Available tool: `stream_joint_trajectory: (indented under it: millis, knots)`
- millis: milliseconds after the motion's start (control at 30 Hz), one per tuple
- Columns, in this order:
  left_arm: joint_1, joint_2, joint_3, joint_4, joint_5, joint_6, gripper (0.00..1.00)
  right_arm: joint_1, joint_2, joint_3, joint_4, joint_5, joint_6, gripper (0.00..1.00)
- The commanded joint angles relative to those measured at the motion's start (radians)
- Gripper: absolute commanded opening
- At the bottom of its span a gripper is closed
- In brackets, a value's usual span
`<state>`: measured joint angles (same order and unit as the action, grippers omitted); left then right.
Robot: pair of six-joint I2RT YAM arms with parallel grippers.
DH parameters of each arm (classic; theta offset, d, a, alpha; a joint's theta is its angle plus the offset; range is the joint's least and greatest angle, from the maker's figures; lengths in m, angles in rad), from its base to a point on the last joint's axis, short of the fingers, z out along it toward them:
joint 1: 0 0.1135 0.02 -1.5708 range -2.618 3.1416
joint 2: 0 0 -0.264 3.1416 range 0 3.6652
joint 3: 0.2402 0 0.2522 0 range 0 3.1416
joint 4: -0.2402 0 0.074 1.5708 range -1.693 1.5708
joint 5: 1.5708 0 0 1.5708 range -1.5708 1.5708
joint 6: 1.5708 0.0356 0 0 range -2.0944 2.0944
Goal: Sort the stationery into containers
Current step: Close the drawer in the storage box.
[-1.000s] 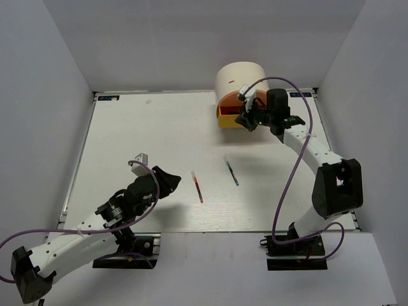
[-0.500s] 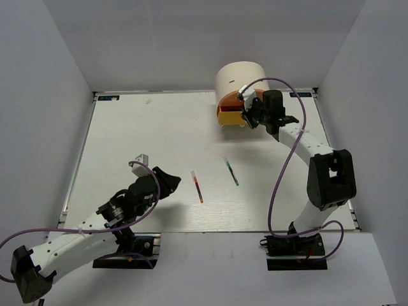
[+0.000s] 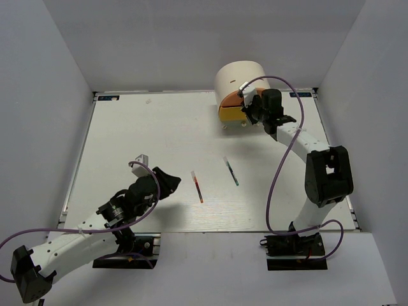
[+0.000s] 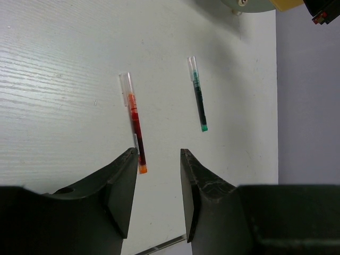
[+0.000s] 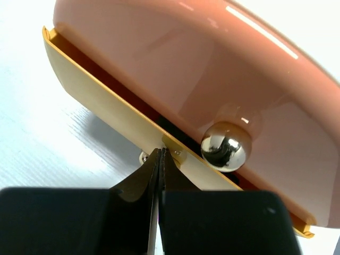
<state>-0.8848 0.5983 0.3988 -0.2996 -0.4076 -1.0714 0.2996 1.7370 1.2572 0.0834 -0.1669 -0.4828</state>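
A red pen (image 3: 197,187) and a green pen (image 3: 231,171) lie apart on the white table. My left gripper (image 3: 173,182) hovers just left of the red pen. In the left wrist view the gripper (image 4: 158,154) is open with nothing between its fingers, and the red pen's (image 4: 134,119) near end sits by the left fingertip, with the green pen (image 4: 198,101) further right. The cream half-cylinder unit (image 3: 239,76) stands at the back right. My right gripper (image 5: 161,154) is shut, its tips pressed against the yellow drawer front (image 5: 106,101) under the pink drawer (image 5: 175,58) and its shiny knob (image 5: 226,146).
White walls enclose the table on the left, back and right. The yellow drawer (image 3: 229,115) juts slightly from the unit's base. My right arm (image 3: 299,143) arches along the table's right side. The table's front edge (image 3: 210,231) runs between the two arm bases.
My right gripper has moved back toward the unit and the yellow drawer has slid inward with it. The left arm and both pens have stayed put.
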Motion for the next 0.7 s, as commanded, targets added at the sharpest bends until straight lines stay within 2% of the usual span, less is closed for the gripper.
stream_joint_trajectory:
  millis: [0, 367, 467, 567, 667]
  knots:
    - [0.0, -0.008, -0.009, -0.019, -0.013, -0.001, 0.48, -0.001, 0.021, 0.054, 0.084, 0.012, -0.008, 0.0]
    - [0.0, -0.008, -0.009, -0.039, -0.022, -0.01, 0.49, 0.003, 0.05, 0.074, 0.108, -0.014, 0.01, 0.04]
    - [0.0, -0.008, -0.009, -0.039, -0.022, -0.019, 0.49, -0.002, 0.009, 0.056, 0.093, -0.088, 0.021, 0.04]
    - [0.0, -0.008, -0.009, -0.039, -0.022, -0.019, 0.49, -0.008, -0.051, -0.011, 0.052, -0.193, 0.041, 0.0]
    - [0.0, -0.017, -0.009, -0.039, -0.022, -0.019, 0.49, -0.01, -0.1, -0.103, 0.091, -0.206, 0.101, 0.0]
